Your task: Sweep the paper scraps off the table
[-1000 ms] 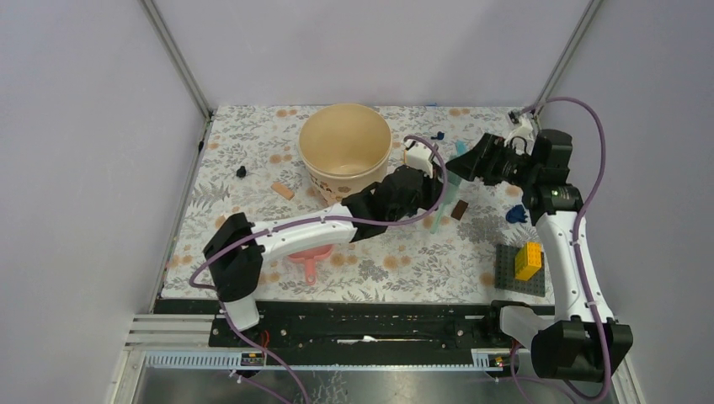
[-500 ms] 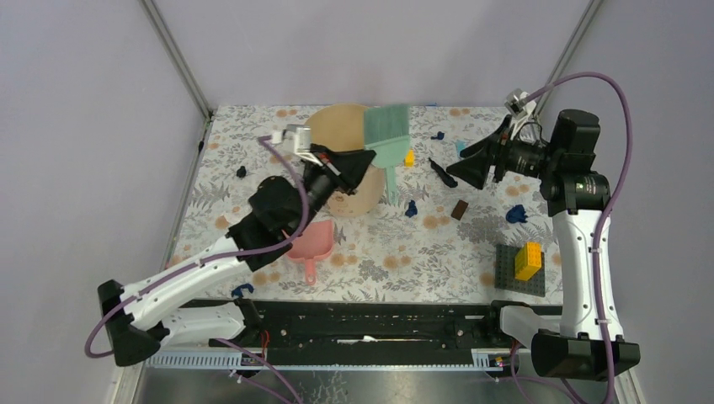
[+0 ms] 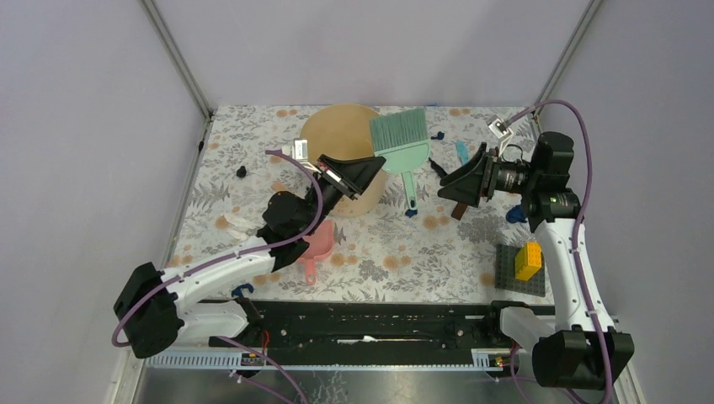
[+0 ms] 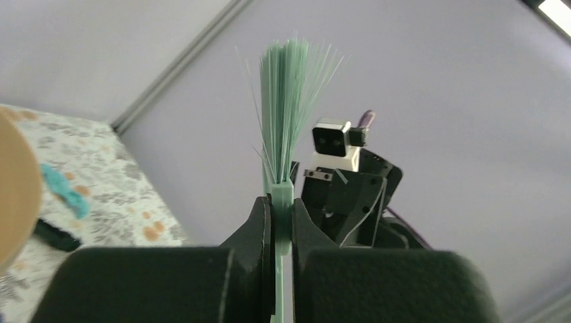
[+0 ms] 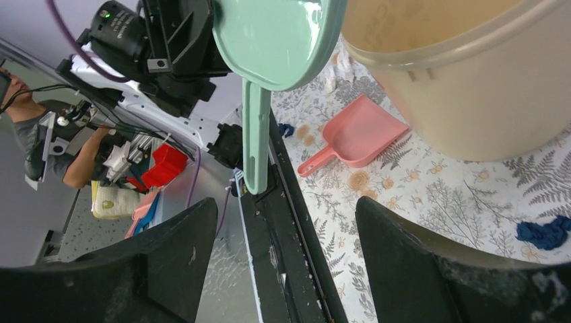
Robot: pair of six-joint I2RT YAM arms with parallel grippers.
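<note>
My left gripper is shut on the green brush and holds it in the air beside the tan bucket, bristles away from me and handle hanging free. My right gripper is open and empty, raised just right of the brush. Dark blue paper scraps lie on the table: one under the brush handle, one at the right, one at the back, and one shows in the right wrist view. A black scrap lies at the left.
The pink dustpan lies in front of the bucket under my left arm. A brown block lies below my right gripper. A dark grey baseplate with a yellow brick sits at the front right.
My left arm pulled back left and lifted the brush over the bucket, then shifted it slightly right. My right gripper rose slightly and came nearer to the brush, still open.
</note>
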